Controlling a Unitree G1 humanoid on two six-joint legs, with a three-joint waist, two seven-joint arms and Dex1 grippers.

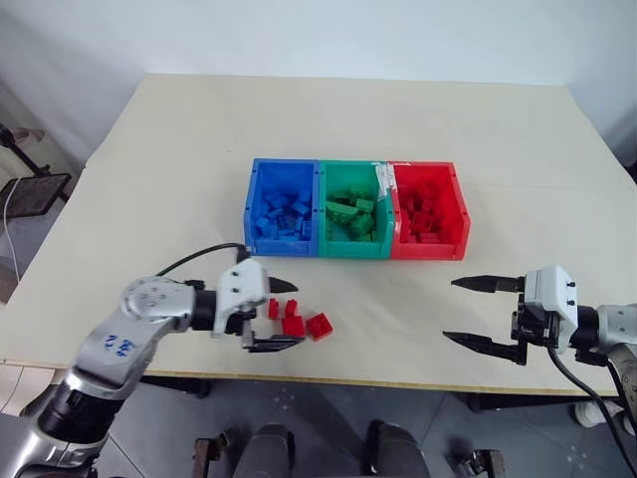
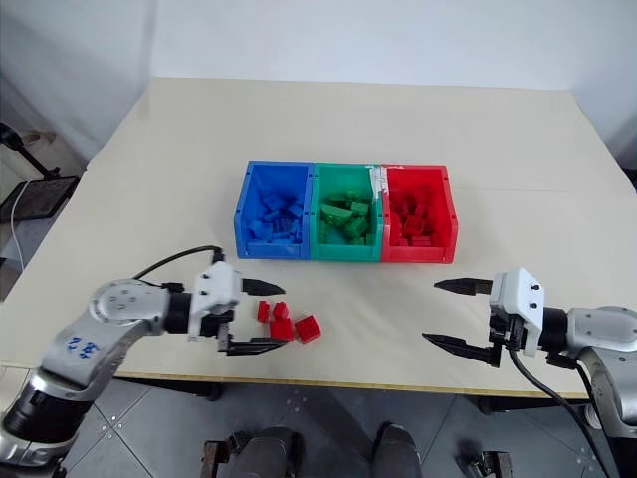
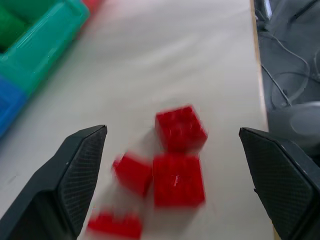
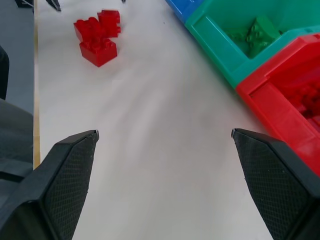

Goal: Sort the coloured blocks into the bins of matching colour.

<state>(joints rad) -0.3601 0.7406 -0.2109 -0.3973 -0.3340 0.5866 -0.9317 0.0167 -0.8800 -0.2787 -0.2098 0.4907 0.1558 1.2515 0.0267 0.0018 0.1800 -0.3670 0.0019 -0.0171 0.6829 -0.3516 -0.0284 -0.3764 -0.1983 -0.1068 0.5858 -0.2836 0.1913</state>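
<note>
Four small red bricks [image 1: 295, 319], bright plastic with studded tops, clustered on the cream table [image 1: 159, 169] near its front edge. Two square ones side by side, a smaller piece touching them, a narrow one just apart, nearest the wrist. Lying right between the fingers of the left gripper [image 1: 271, 316], jaws spread wide to either side of the cluster, touching none of them, holding nothing. Seen along those fingers [image 3: 75, 170]: square bricks roughly midway between the two tips, the narrow piece closer to one finger.

Beyond the left jaws, well past the cluster: three joined open-top bins in a row, blue bin [image 1: 283, 207], green bin [image 1: 351, 210], red bin [image 1: 429, 210], each already heaped with bricks of its own colour. Red bin farthest across from the left jaws, with the green and blue ones lying nearer. Bare tabletop between the cluster and the bins, nothing lying across the way.

Right gripper [image 1: 468, 311] also spread wide and empty, hovering near the front table edge, well apart from the cluster. Ahead of its fingers [image 4: 65, 175]: open table, then the corner of the red bin and the green bin beside it, with the red bricks far off towards the other arm.
</note>
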